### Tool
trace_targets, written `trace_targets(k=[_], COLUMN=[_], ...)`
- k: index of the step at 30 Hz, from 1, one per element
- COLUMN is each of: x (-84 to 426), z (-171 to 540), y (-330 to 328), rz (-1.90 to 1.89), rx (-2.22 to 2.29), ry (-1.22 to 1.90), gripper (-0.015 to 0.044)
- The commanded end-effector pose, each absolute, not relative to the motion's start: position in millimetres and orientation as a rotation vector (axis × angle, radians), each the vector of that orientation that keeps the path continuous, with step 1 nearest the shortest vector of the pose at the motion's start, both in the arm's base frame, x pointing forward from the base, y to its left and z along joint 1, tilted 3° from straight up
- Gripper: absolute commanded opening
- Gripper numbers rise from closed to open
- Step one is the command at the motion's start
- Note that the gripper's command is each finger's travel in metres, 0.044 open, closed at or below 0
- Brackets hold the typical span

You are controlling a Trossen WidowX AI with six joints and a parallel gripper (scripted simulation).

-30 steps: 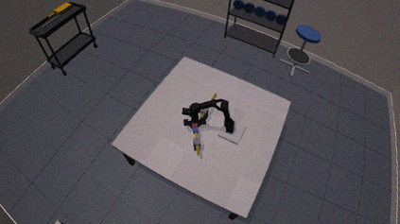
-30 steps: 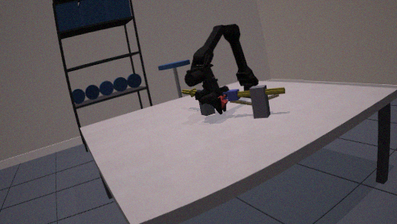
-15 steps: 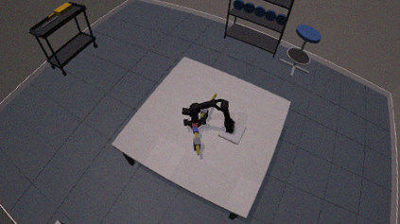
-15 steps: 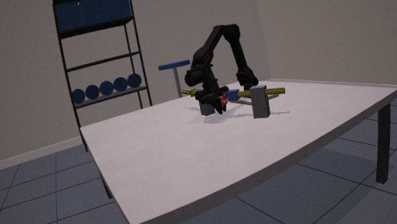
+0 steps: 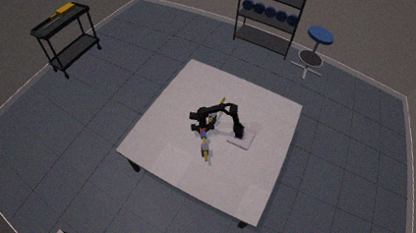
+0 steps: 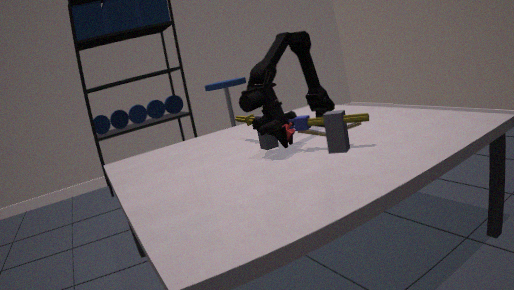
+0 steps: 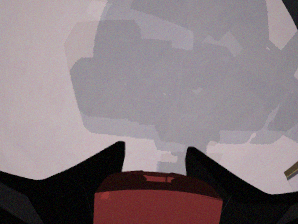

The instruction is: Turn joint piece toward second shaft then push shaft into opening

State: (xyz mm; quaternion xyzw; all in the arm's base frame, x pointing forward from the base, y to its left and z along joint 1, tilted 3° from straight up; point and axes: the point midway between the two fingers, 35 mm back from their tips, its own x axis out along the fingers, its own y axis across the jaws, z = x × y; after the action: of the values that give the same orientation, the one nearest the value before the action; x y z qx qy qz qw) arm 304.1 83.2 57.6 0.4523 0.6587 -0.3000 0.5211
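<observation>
A yellow shaft (image 5: 206,156) (image 6: 358,118) passes through an upright grey block (image 5: 204,149) (image 6: 337,132). A blue hinge part (image 5: 203,135) (image 6: 301,123) is at its inner end, with the red joint piece (image 5: 203,130) (image 6: 289,132) (image 7: 157,207) beside it. My gripper (image 6: 286,142) (image 7: 156,151) is shut on the red joint piece, with one finger on each side. A second yellow shaft (image 5: 222,101) (image 6: 242,119) runs at an angle beyond the gripper, by another grey block (image 6: 268,142). The arm hides the inner end of this shaft and most of the joint piece's opening.
The arm's base stands on a pale plate (image 5: 247,142) on the white table (image 5: 160,107) (image 6: 210,215). The arm arches over the shafts. A thin yellowish bar (image 6: 312,133) shows low behind the blue part. A shelf, stool and cart stand away from the table.
</observation>
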Motion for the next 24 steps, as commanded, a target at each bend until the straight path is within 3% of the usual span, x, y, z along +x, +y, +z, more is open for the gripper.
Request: trace_targets(k=[1, 14, 16, 21, 24], x=[303.9, 303.9, 304.1, 304.1, 304.1], z=[56.0, 56.0, 57.6, 57.6, 57.6], y=[83.8, 83.8, 83.2, 83.2, 83.2], rz=[-0.723, -0.723, -0.719, -0.719, -0.719], rx=[1.089, 1.089, 1.084, 1.084, 1.084], ry=[1.582, 1.582, 1.579, 1.579, 1.579], gripper=[0.0182, 0.0182, 0.0147, 0.0147, 0.0068])
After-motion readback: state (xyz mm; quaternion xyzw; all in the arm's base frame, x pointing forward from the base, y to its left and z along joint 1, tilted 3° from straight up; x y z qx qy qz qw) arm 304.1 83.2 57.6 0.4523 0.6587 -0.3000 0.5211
